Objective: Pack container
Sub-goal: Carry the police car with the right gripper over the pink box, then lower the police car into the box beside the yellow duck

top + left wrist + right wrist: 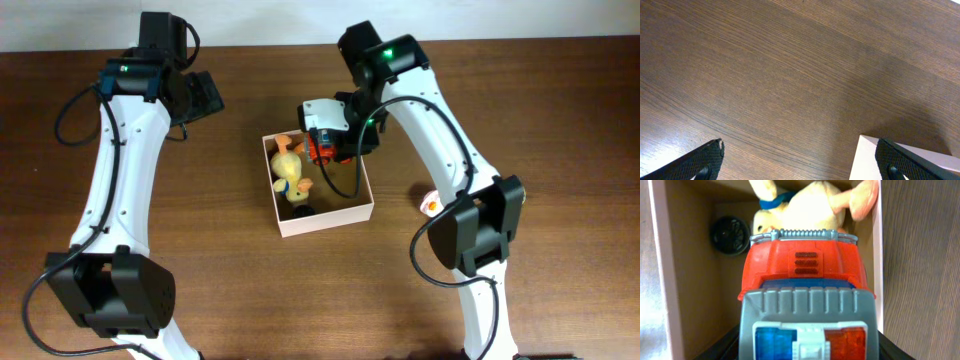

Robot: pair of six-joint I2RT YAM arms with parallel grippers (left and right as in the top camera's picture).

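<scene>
The container (325,222), a square cream-walled box with a tan inside, sits mid-table. Its left wall (660,270) shows in the right wrist view and one corner (865,160) in the left wrist view. Inside lie a yellow plush duck (288,175) (810,205) and a black round piece (303,211) (730,235). My right gripper (325,140) (805,352) is over the box's back right part, half open around a red and grey toy truck (322,148) (805,270) with blue and red roof lights. My left gripper (205,95) (800,160) hangs open over bare wood, left of the box.
A small orange and white object (428,203) lies on the brown wooden table (560,120) to the right of the box, next to the right arm. The right arm's cable loops over the box.
</scene>
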